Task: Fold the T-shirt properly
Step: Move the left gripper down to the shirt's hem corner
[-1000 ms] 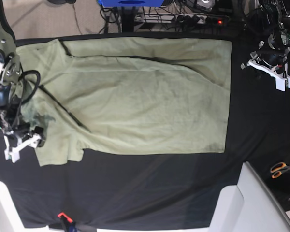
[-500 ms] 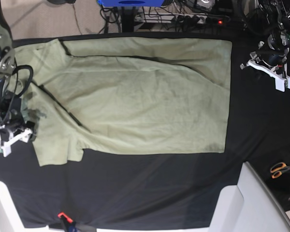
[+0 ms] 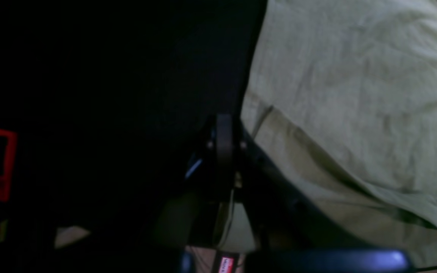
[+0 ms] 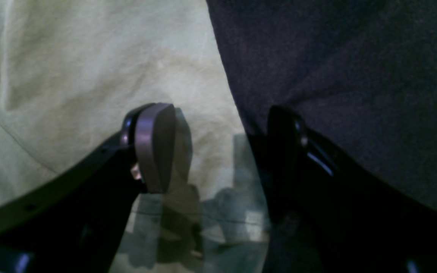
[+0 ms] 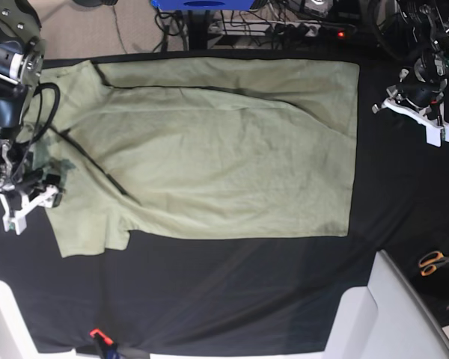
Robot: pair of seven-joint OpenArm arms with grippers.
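Straddling the T-shirt (image 4: pixel 101 76) sleeve edge, the right end effector (image 4: pixel 218 148) gapes wide, gripping nothing; the left end effector (image 5: pixel 423 120) is closed, empty.

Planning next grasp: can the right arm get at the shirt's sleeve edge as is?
Probably yes. The right tool is open and straddles the shirt edge over the black cloth; nothing lies between them.
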